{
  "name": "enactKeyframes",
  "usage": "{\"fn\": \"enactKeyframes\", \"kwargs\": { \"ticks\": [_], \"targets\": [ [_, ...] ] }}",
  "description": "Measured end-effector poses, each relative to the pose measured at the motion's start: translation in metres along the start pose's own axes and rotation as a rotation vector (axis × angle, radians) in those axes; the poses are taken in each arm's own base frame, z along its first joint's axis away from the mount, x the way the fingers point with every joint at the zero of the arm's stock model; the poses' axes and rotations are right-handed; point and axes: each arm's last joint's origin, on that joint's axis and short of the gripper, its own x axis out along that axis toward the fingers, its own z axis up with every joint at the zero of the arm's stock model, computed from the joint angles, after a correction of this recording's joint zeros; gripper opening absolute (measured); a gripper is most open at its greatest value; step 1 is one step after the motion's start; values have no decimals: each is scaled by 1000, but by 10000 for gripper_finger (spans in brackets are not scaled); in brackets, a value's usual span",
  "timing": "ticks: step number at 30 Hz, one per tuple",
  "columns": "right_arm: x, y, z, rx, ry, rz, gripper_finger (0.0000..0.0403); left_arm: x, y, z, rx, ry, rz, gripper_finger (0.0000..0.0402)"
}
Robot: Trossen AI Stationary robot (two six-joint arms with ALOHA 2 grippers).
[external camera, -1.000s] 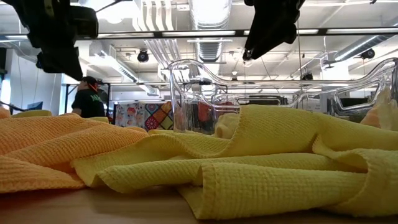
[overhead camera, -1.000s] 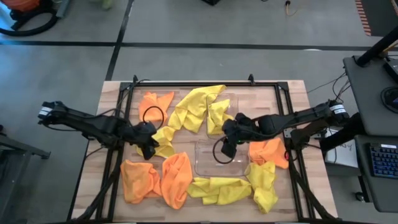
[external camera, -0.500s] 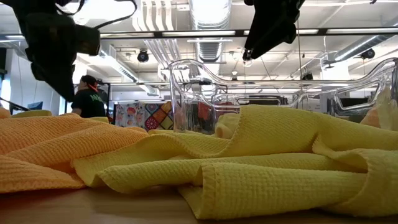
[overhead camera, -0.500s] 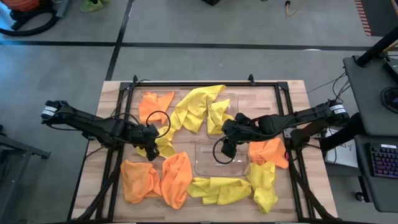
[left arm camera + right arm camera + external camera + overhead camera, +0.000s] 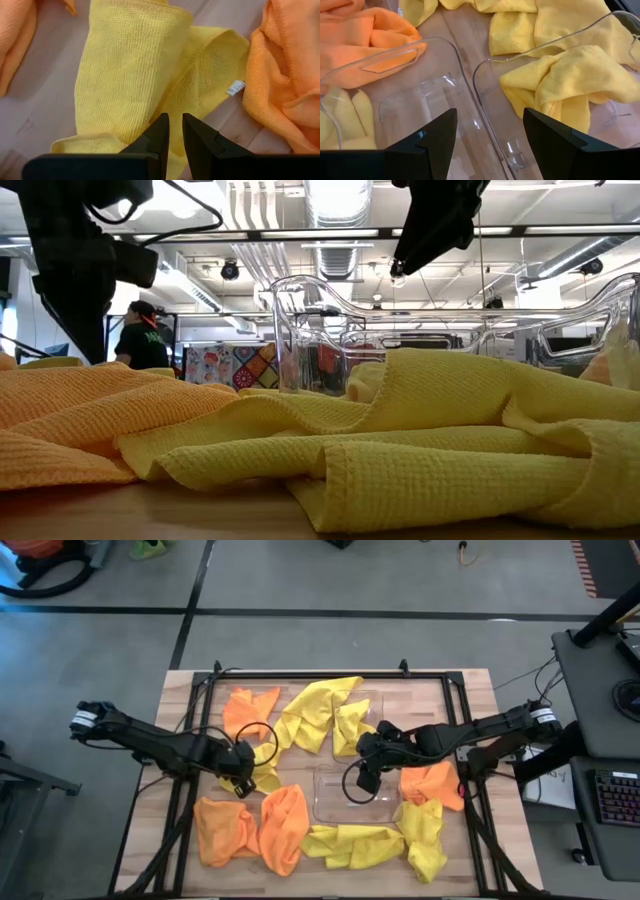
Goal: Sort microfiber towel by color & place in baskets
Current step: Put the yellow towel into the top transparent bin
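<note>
Hovering over yellow towel (image 5: 131,85) on tabletop (image 5: 180,710): left gripper (image 5: 175,131), jaws nearly closed, empty. Right gripper (image 5: 489,135) above two clear baskets (image 5: 470,107), jaws open, empty. One basket holds yellow towel. Orange towels (image 5: 250,825) scattered around.

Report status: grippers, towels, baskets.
Left gripper nearly shut, empty, over yellow towel. Right gripper open, empty, above near basket. Far basket holds one yellow towel. Nothing blocking.
</note>
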Motion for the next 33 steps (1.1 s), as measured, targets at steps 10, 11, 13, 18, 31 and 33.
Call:
{"fn": "enactKeyframes", "kwargs": {
  "ticks": [10,11,13,18,31,33],
  "targets": [
    [0,0,0,-11,0,0,224,1,0,0,34,-3,12,49],
    [0,0,0,-11,0,0,224,2,0,1,33,-2,17,56],
    [0,0,0,-11,-1,1,224,4,-1,1,32,3,27,75],
    [0,0,0,-8,-3,1,224,15,-4,2,85,28,84,132],
    [0,0,0,1,-3,2,224,43,-9,4,155,61,250,159],
    [0,0,0,1,-3,2,224,46,-9,4,159,53,275,159]
  ]
}}
